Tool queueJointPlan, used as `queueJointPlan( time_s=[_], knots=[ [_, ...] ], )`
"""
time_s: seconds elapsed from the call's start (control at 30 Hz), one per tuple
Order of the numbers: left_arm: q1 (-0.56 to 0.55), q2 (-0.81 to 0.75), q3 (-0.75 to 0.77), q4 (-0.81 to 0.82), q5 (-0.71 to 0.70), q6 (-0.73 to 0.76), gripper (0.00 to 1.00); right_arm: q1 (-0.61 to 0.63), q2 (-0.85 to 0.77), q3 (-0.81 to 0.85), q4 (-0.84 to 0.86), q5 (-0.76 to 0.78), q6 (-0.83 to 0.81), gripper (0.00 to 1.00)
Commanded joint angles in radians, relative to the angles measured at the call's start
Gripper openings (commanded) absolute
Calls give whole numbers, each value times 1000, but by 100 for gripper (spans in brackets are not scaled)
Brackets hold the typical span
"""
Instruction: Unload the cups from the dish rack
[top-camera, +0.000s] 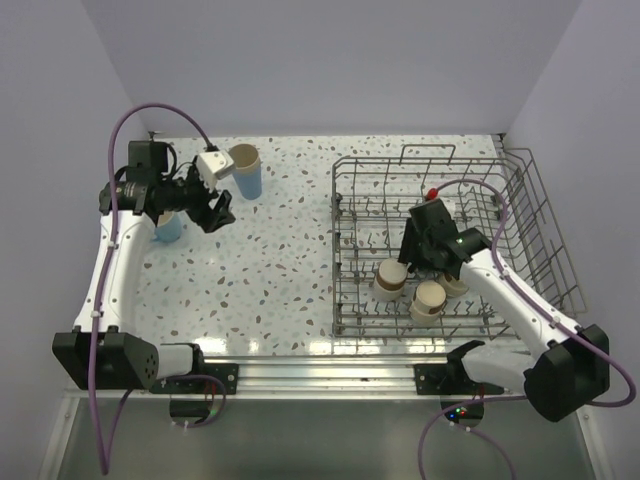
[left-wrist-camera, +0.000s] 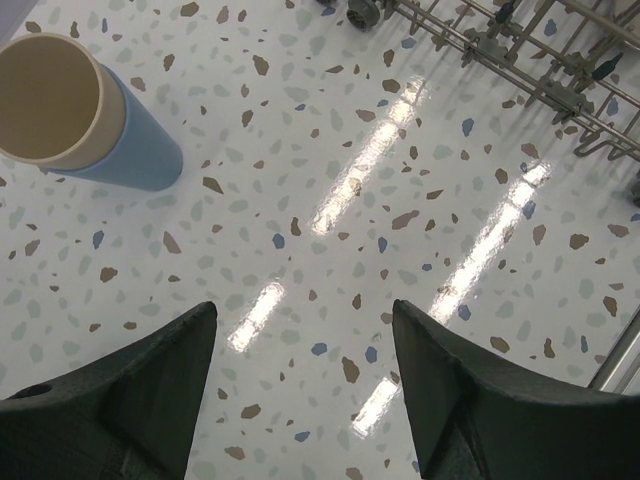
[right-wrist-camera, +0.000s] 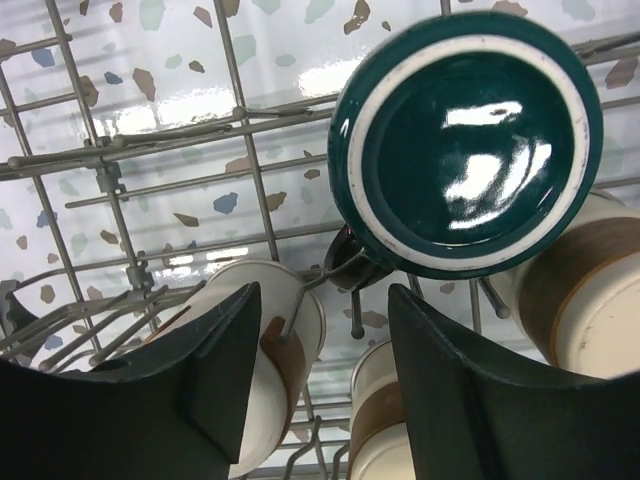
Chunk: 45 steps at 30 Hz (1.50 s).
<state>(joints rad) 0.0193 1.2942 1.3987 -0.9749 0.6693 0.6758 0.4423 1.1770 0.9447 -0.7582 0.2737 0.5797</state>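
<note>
The grey wire dish rack fills the right side of the table. My right gripper hangs inside it, open, its fingertips just above an upside-down dark teal mug whose handle sits between and below them. Short beige-and-brown cups lie on the tines around it, seen from above as cups. My left gripper is open over bare table. A beige tumbler stands nested in a light blue tumbler just beyond the gripper.
A second light blue cup stands on the table at the left, partly hidden by my left arm. The rack's near-left corner shows in the left wrist view. White walls close in the table on three sides.
</note>
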Motion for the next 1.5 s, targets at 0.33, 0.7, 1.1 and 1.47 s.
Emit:
queueJointPlan(
  time_s=[0.33, 0.7, 1.1, 1.47],
  knots=[
    [4, -32, -29, 25, 62, 80, 75, -2, -39, -147, 188, 277, 353, 53],
    [4, -32, -26, -8, 78, 120, 75, -2, -8, -193, 214, 377, 348, 18],
    [7, -26, -13, -27, 75, 122, 75, -4, -14, -155, 261, 378, 229, 0],
    [5, -15, 0, -4, 81, 85, 75, -4, -183, -96, 247, 360, 151, 0]
  ],
)
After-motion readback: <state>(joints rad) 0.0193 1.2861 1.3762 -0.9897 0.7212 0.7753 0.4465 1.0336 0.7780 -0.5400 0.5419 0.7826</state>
